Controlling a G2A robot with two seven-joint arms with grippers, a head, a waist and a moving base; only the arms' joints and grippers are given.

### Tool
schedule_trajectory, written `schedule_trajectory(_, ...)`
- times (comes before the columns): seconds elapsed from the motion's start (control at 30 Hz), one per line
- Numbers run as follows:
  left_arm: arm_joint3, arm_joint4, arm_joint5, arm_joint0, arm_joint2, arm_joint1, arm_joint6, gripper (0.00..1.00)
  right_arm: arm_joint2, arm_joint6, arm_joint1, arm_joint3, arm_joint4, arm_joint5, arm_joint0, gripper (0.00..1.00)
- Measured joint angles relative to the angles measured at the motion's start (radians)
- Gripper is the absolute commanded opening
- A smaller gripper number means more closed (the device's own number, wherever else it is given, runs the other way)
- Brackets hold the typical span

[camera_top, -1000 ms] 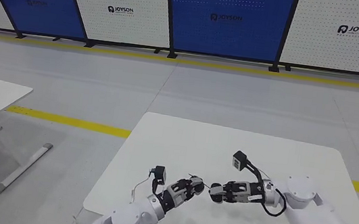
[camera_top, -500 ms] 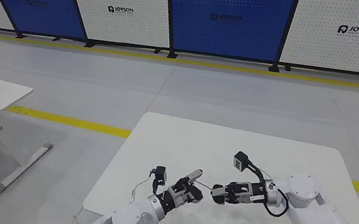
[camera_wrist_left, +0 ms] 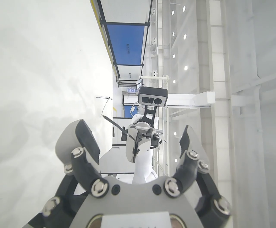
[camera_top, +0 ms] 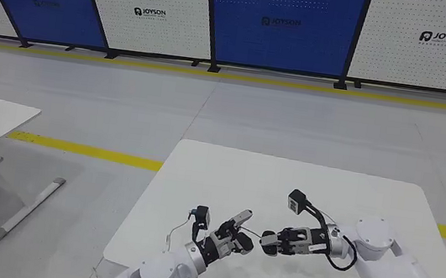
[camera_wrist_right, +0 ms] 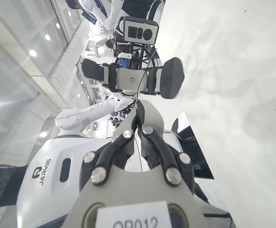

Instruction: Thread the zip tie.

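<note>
Zip tie [camera_wrist_left: 116,126] pinched in R jaws, L jaws wide open opposite, over table [camera_top: 302,183].

zip tie [camera_wrist_left: 116,126]: plain black.
tabletop [camera_top: 302,183]: plain white.
left tool [camera_wrist_left: 134,136]: pale grey fingers, black links, silver screws; pads [camera_wrist_right: 172,78] were black with a fine cross-hatched grain.
right tool [camera_wrist_right: 137,112]: pale grey and black, silver screws.
floor [camera_top: 126,101]: light grey, crossed by a yellow stripe [camera_top: 77,149].
panels [camera_top: 285,20]: alternately blue and white, finely dotted, black-framed.
</note>
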Motion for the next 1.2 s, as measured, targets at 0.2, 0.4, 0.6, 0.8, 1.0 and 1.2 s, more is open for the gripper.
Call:
schedule_trajectory(0.2,-0.001,0.039,-0.045,0.012,0.0,0.0,0.008,1.0,0.0,0.0,0.0,0.0,0.0,0.0,0.0,0.0)
schedule_trajectory(0.4,-0.017,0.052,-0.059,0.035,-0.012,0.004,-0.002,0.33,0.0,0.0,0.0,0.0,0.0,0.0,0.0,0.0)
schedule_trajectory(0.6,-0.022,0.052,-0.067,0.043,-0.018,0.006,-0.016,0.18,0.0,0.0,0.0,0.0,0.0,0.0,0.0,0.0)
schedule_trajectory(0.8,-0.025,0.054,-0.067,0.047,-0.019,0.006,-0.024,0.05,0.0,0.0,0.0,0.0,0.0,0.0,0.0,0.0)
schedule_trajectory(1.0,-0.034,0.061,-0.079,0.058,-0.027,0.009,-0.037,0.08,0.0,0.0,0.0,0.0,0.0,0.0,0.0,0.0)
schedule_trajectory(1.2,-0.044,0.076,-0.089,0.072,-0.032,0.012,-0.051,0.22,0.0,0.0,0.0,0.0,0.0,0.0,0.0,0.0)
